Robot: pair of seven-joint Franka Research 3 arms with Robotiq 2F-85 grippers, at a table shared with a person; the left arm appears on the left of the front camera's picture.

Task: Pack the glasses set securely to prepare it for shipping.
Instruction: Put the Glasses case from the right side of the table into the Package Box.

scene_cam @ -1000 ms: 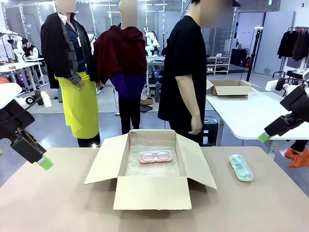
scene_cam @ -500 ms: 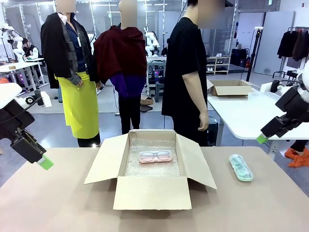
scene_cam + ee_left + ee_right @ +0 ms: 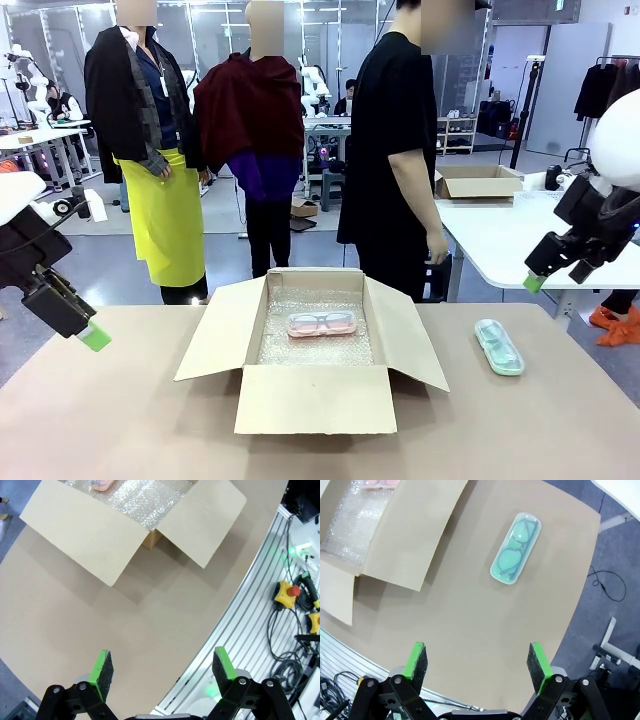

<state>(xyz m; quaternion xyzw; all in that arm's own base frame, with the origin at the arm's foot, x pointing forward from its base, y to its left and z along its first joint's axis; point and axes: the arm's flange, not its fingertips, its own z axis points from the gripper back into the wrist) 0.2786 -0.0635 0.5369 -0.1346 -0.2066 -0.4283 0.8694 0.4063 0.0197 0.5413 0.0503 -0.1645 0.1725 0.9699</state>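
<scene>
on the matte tan table (image 3: 120,420) we judge the job half done. our left gripper (image 3: 162,666) and right gripper (image 3: 479,662) hang spread and empty either side of the open cardboard box (image 3: 315,400). inside the box, the glossy rounded pink case (image 3: 322,323) lies on crinkly bubble wrap (image 3: 300,350). the mint green case (image 3: 499,347) lies right of the box, not yet packed.

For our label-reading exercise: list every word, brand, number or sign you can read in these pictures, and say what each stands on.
No text can be read.
The box: plain flaps, no print.
The pink case and the mint case: no lettering to be seen.
The yellow button: any marking is too small to read.
</scene>
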